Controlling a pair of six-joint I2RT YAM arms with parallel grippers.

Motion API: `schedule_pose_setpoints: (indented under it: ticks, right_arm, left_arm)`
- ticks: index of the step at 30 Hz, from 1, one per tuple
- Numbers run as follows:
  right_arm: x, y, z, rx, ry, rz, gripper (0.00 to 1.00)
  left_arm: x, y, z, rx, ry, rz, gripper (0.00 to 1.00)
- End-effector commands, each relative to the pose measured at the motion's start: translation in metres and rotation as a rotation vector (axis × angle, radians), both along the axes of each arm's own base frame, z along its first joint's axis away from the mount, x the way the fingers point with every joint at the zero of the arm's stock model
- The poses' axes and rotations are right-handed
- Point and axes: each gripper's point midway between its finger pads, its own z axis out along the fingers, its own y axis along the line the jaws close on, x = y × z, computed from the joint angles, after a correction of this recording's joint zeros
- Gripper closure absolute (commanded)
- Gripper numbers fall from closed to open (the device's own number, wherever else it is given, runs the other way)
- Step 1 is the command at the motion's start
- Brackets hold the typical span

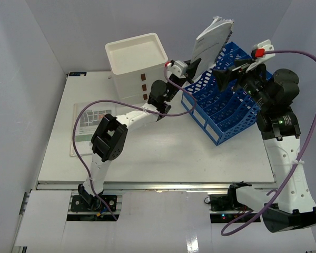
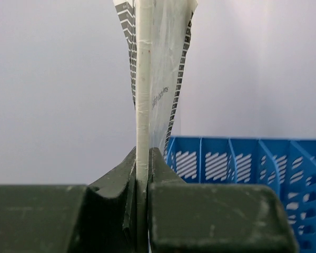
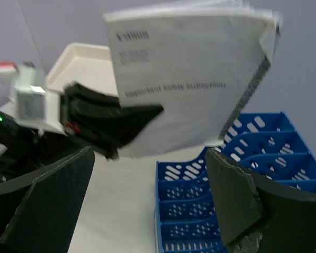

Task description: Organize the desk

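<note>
- Counter (image 1: 163, 158): the white surface to be organised. It carries the blue file rack (image 1: 221, 113) on its far right part and extends from the rack leftward and toward the arm bases.
- Printed sheet (image 1: 89, 126): lies flat on the counter well to the left of the rack, apparently not yet filed.
- Right pincer (image 3: 147, 200): jaws wide apart, gripping nothing. It hangs just above the rack's far right part and faces the booklet (image 3: 195, 79), probably leaving the load to the other arm.
- Left pincer (image 2: 142, 176): jaws together, clamped on the booklet's left edge, opposite the spiral, above the rack's far left corner. The edge grip lets the pages stand upright.
- Booklet: spiral-bound, held in the air above the rack's far end, upright with a slight tilt and touching no compartment. The step in hand is judged to be carrying it left, away from the rack.
- White drawer box (image 1: 134, 63): stands just left of the rack, toward the counter's far edge. It plays no visible part in this step.
</note>
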Motion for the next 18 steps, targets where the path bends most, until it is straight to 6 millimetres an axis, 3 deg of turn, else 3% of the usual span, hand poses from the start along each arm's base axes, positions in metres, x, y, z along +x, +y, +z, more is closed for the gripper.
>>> schedule_pose_setpoints:
  ticks: [1,7,13,16,18]
  right_arm:
    - [0.006,-0.017,-0.028,-0.057,0.029,-0.06,0.08]
    - [0.006,-0.034,-0.048,-0.064,0.062,-0.11,0.08]
    - [-0.001,-0.039,-0.066,-0.144,0.065,-0.098,0.11]
    - [-0.009,-0.034,-0.097,-0.237,0.077,-0.029,0.23]
    - [-0.016,-0.026,-0.129,-0.301,0.106,0.05,0.44]
  left_arm:
    - [-0.027,0.046,0.073,-0.154,-0.112,-0.164,0.91]
    - [-0.021,0.046,0.07,-0.155,-0.098,-0.337,0.92]
    - [-0.016,0.052,0.093,-0.161,-0.109,-0.379,0.93]
    - [-0.006,0.06,0.099,-0.183,-0.069,-0.425,0.93]
    - [-0.003,0.064,0.105,-0.193,-0.06,-0.457,0.93]
